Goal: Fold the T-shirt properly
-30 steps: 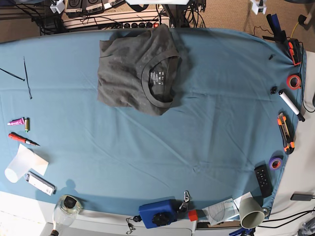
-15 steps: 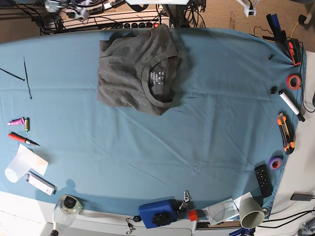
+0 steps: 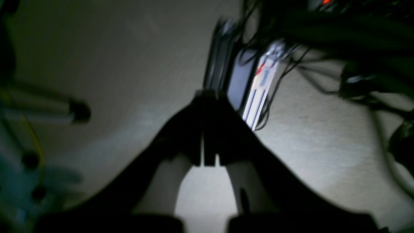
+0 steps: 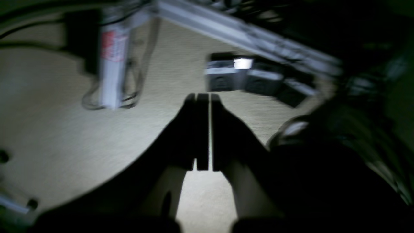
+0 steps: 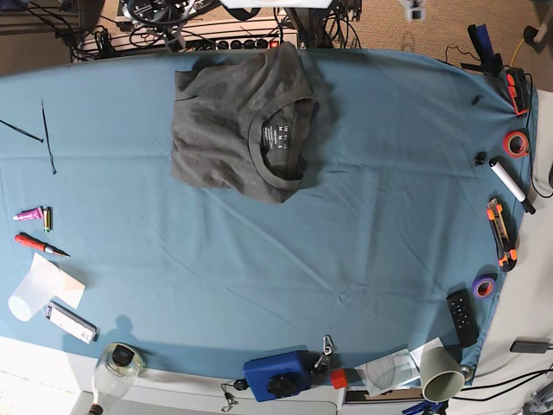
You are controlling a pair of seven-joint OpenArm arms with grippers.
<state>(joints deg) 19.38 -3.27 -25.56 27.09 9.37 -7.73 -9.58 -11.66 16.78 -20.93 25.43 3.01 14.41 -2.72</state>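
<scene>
Both arms have pulled off past the table's far edge; only the floor lies beneath the left gripper (image 3: 207, 129) and right gripper (image 4: 203, 129), each closed on nothing. Folded, the T-shirt (image 5: 238, 130) stays near the far edge, well apart from them.

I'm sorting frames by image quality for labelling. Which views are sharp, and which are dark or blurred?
Base view: evenly lit and sharp; the T-shirt reads clearly. Left wrist view: dim, motion-blurred, the left gripper a shut black silhouette. Right wrist view: likewise dark and smeared, the right gripper shut, backlit by pale floor.
</scene>
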